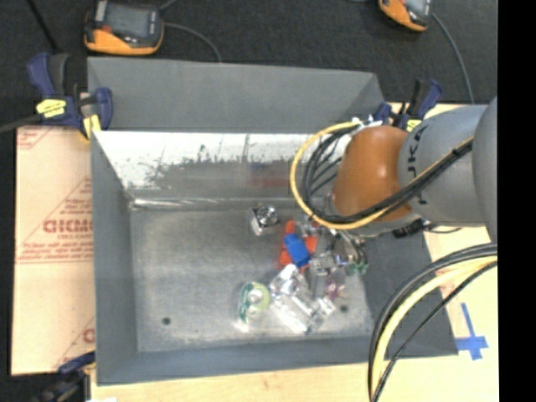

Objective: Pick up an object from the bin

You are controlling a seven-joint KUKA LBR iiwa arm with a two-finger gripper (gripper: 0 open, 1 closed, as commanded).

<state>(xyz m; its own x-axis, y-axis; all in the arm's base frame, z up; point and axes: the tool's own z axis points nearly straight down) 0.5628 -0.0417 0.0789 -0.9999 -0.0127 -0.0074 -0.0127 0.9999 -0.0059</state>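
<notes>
End effector (pixel 325 265) hangs low in the right half of the bin (pixel 167 249), under the orange wrist cover (pixel 373 170). You cannot tell from this view whether it is released or clenched, and nothing can be seen gripped in it. Just beside it on the left lies a small blue block (pixel 295 249), with orange pieces (pixel 290 227) crowding it closely. That block is your nearest candidate. Below it a heap of clear plastic bits (pixel 295 306) spreads toward the bin's near side. A pale ring (pixel 252 300) with green in it lies at the heap's left edge. A small shiny metal thing (pixel 264 217) sits apart, up toward the far side.

If you go for the blue block, expect it to be light, stiff and fairly smooth. It should stand a firm squeeze, but it may skid sideways at first touch. Take it across its two flat long sides, near the middle, and mind the orange pieces pressing in on it. The clear plastic bits look thin and slick, so you would likely find them harder to hold.
</notes>
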